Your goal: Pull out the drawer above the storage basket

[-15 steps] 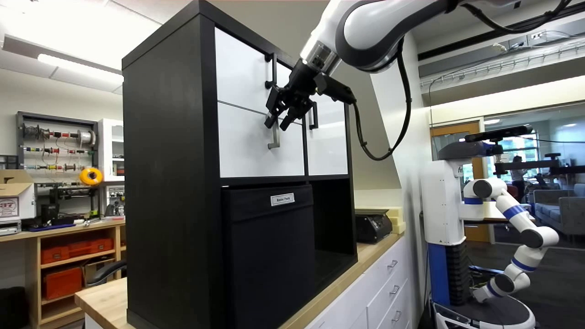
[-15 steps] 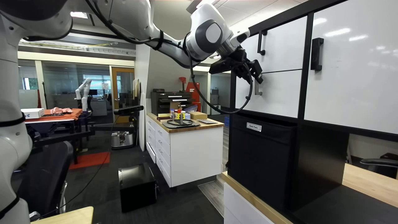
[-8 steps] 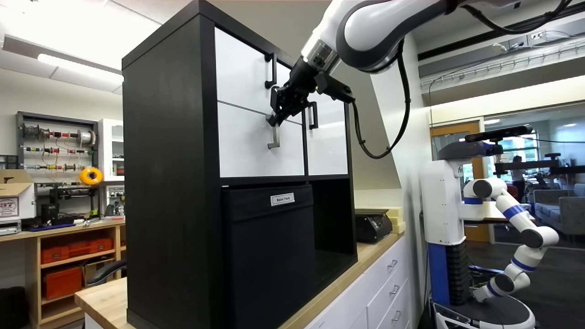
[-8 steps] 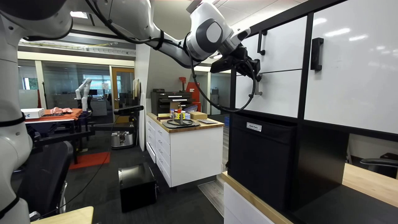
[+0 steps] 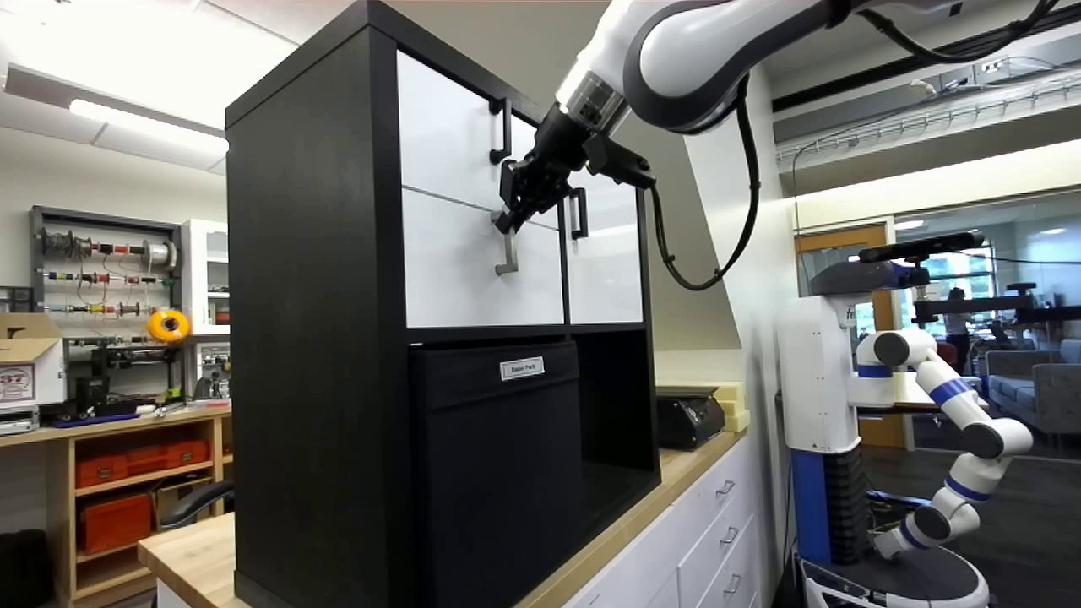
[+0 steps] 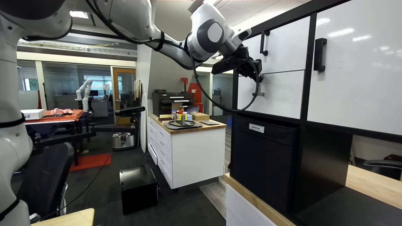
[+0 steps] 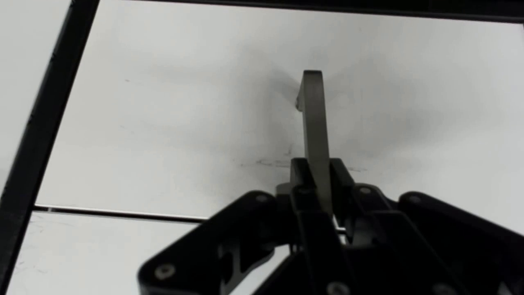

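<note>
Fingers drawn together since a second ago | clamped on grey handle | drawer front just beyond fingers

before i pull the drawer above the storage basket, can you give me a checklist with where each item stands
1. Right drawer: ok; the end effector is at the lower white drawer, directly above the storage basket.
2. Grip on the grey handle: ok; the fingers flank it and look closed on it.
3. Grip centred: not ok; the fingers sit near the handle's upper end.
4. Drawer's starting position: cannot tell; fully shut or very slightly out.
5. Cable clear: ok; in an exterior view its loop hangs apart from the cabinet.
6. Cabinet fixed in place: cannot tell; no fastening shows.
</note>
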